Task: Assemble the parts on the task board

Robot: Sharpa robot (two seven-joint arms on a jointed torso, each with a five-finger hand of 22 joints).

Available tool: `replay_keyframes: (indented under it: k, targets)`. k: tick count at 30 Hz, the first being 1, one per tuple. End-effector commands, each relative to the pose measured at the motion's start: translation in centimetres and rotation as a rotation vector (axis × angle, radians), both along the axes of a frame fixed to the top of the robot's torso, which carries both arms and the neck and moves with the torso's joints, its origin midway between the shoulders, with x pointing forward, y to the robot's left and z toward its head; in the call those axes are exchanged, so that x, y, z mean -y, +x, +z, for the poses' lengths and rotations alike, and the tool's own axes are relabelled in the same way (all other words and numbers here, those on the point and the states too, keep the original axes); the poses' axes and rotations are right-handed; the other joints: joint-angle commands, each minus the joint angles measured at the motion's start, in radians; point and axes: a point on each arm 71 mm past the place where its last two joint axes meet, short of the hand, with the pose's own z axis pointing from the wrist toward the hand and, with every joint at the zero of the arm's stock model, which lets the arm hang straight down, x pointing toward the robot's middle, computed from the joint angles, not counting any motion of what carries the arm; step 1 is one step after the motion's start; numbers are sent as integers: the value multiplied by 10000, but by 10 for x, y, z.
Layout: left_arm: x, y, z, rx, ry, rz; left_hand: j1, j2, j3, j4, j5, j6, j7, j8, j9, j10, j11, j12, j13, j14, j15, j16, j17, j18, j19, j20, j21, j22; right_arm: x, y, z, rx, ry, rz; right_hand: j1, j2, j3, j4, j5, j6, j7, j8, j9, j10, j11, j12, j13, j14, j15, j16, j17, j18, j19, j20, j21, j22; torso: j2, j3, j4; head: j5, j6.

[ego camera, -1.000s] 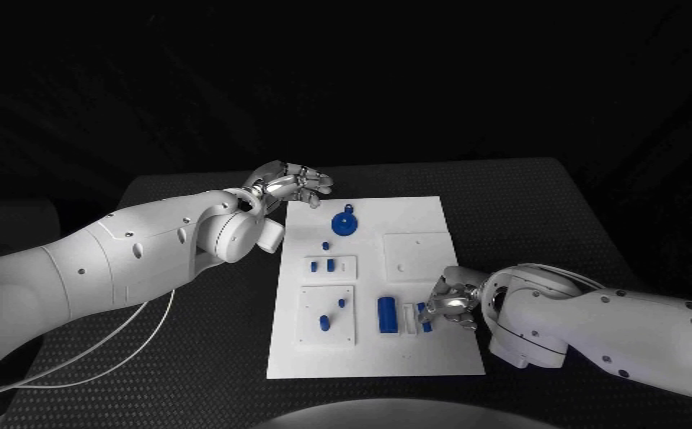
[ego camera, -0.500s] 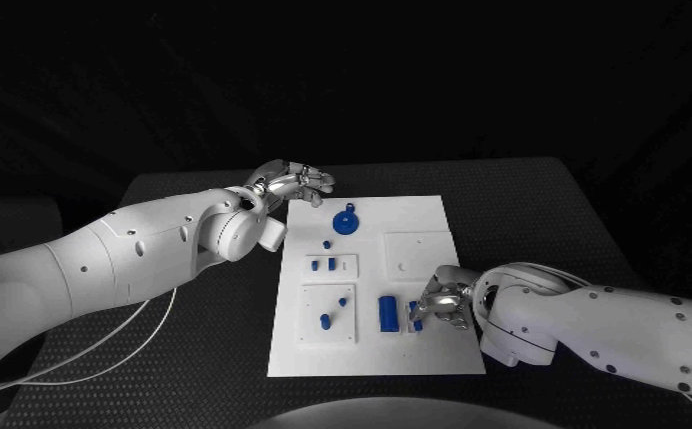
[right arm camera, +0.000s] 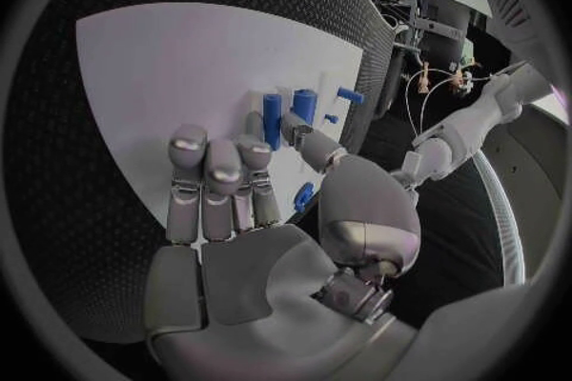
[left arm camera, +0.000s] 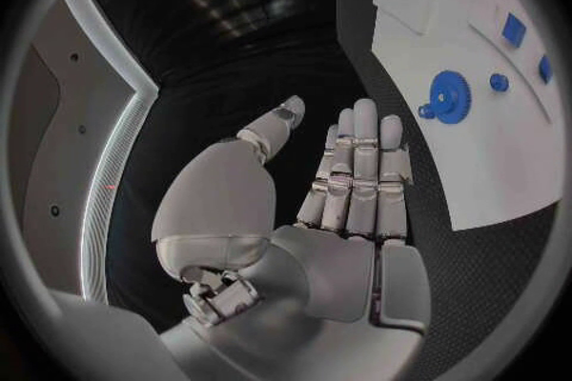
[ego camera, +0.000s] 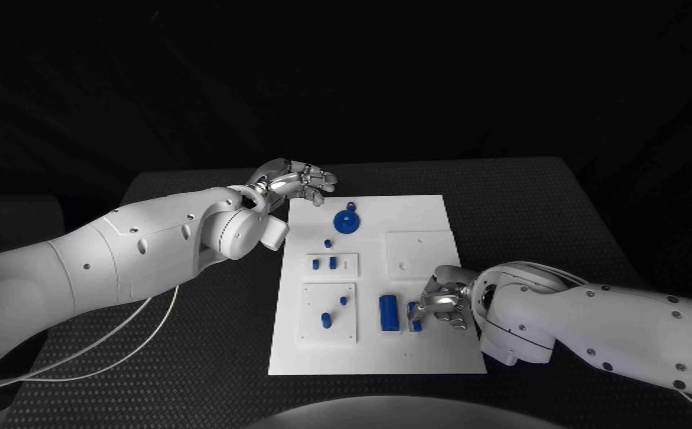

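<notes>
lower right of the head frame: right hand point(ego camera: 441, 305) lowered over small blue parts point(ego camera: 414, 313) on the white task board point(ego camera: 418, 214) at mid-worktop, fingers curled; whether pinching one, cannot tell. upper left: left hand point(ego camera: 293, 183) spread, empty, beside the board's far corner near the blue gear point(ego camera: 346, 219). likely mid-placement; next, seating the part, then letting go.

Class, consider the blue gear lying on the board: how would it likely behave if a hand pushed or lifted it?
The gear lies flat, so it would probably slide, not roll. It looks small and rigid, likely light. Being thin against the board, its edge may be hard to grasp.
</notes>
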Motion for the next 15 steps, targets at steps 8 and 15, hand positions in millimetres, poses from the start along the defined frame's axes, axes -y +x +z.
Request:
replay_keyframes:
  k: [8,15]
  targets:
    - [3,-1,1,4,-110,-179,-18,-2,5,60,32,-83,-14,42,-13,-81,-1,19,-3,54,16,-57,21,146,88,-10,-51,12,0,0,-2,-67,-131,139,-167,-66,-105,18,-42,80,10,-56,-15,15,-45,-51,2,26,-58,-53,-18,437,21,18,47,-19,-2,5,-3,24,-21]
    - [3,-1,1,0,-107,-175,-19,-3,4,60,31,-86,-14,42,-14,-82,0,19,-3,54,16,-60,24,146,88,-10,-54,15,1,0,-2,-78,-186,210,-463,-761,-284,226,-58,43,11,-80,-18,-27,-46,-60,21,7,-91,-83,-35,437,39,-17,29,-64,-3,2,-6,32,-33]
